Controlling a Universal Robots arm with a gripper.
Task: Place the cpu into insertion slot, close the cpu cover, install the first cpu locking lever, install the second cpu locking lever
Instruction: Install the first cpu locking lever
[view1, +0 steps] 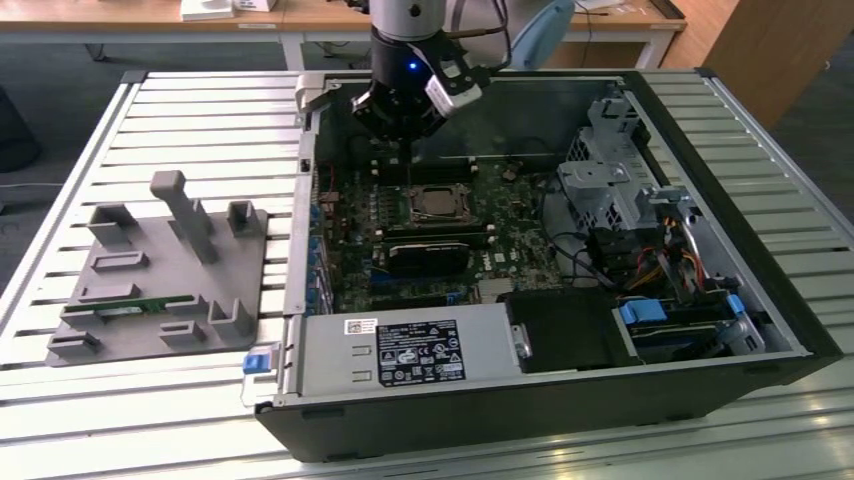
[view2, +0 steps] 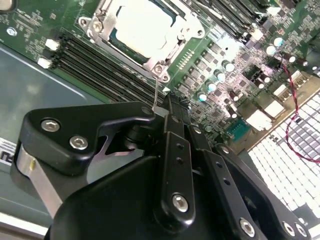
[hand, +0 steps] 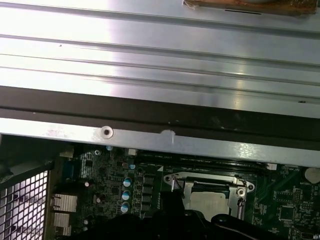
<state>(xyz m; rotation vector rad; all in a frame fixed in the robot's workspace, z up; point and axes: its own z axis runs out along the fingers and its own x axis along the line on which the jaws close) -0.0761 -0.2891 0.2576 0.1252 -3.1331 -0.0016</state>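
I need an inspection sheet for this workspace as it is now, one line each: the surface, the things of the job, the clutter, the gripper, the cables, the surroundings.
Surface: slatted metal table carrying an open computer case.
Job's things: the cpu lies in the insertion slot; the cpu cover lies flat around it; a thin locking lever stands up from the socket corner to the gripper.
Clutter: grey fixture block on the exterior view's left, with a green module in it.
Gripper: the gripper hangs above the slot, at the lever's upper end.
Cables: coloured bundle inside the case; red-black twisted pair.
Surroundings: wooden desks behind the table.
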